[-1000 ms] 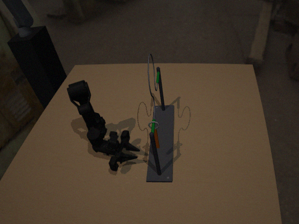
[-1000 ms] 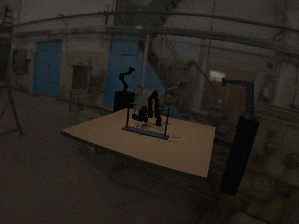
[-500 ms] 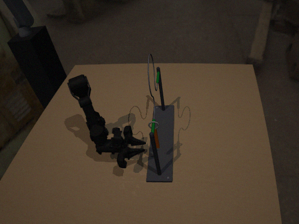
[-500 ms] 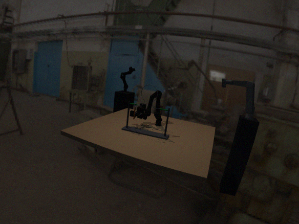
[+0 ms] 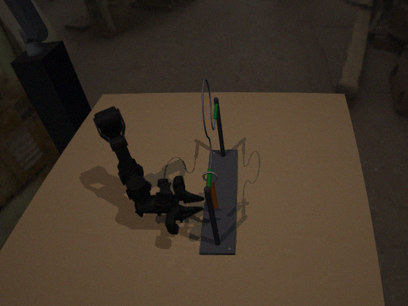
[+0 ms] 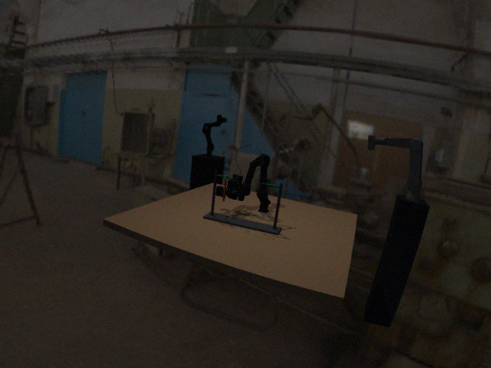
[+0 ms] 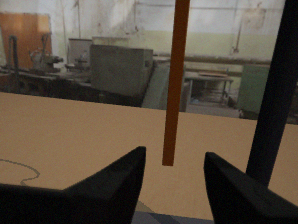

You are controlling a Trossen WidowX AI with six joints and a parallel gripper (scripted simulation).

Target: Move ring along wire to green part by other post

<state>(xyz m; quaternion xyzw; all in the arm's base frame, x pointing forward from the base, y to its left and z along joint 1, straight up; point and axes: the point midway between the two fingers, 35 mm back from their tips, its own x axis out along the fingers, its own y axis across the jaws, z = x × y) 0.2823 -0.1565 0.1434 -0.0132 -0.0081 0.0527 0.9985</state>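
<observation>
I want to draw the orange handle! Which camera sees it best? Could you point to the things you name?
The wrist view: the orange handle (image 5: 214, 196) (image 6: 224, 191) (image 7: 176, 87) looks biggest there, but its top is cut off. Top shows it below the ring (image 5: 209, 177); exterior shows it tiny.
</observation>
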